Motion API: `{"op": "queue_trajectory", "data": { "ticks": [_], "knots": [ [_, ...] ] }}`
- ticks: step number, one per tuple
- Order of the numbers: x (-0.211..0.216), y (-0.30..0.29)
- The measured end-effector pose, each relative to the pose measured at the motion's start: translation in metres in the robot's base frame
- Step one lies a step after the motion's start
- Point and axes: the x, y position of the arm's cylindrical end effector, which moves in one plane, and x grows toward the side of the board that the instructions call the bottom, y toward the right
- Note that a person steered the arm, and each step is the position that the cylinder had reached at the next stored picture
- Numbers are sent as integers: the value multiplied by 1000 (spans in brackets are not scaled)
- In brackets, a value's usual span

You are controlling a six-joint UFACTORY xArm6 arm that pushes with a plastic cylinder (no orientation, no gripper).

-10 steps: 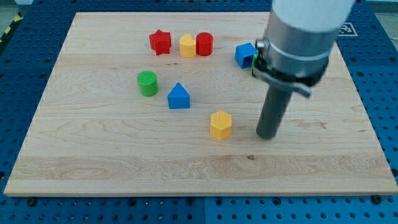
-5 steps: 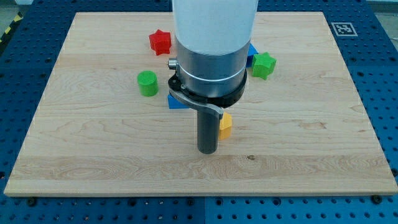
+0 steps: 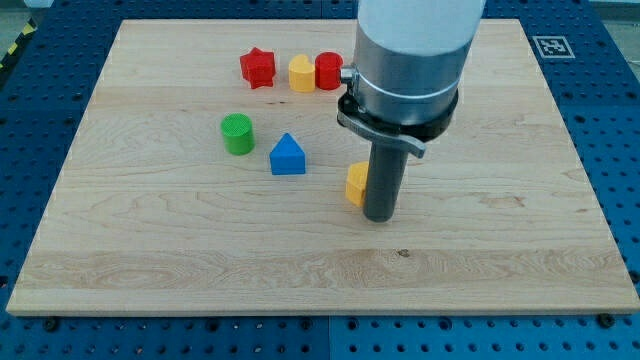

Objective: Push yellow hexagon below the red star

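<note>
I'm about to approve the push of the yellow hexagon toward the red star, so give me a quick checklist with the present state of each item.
1. My tip at the yellow hexagon: ok, on its right side; contact cannot be confirmed.
2. Push side suits a leftward shove: ok.
3. Hexagon already below the red star: not ok, it lies well down and right.
4. Path clear: not ok, the blue block sits between.
5. Green cylinder clear of the goal spot: cannot tell, it is close.
6. Hexagon fully visible: not ok, the rod hides part.
</note>
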Motion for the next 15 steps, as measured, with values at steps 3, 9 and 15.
{"op": "queue_trajectory", "data": {
  "ticks": [3,9,15],
  "knots": [
    [-52,-16],
    [-153,-97],
    [-191,-127]
  ]
}}
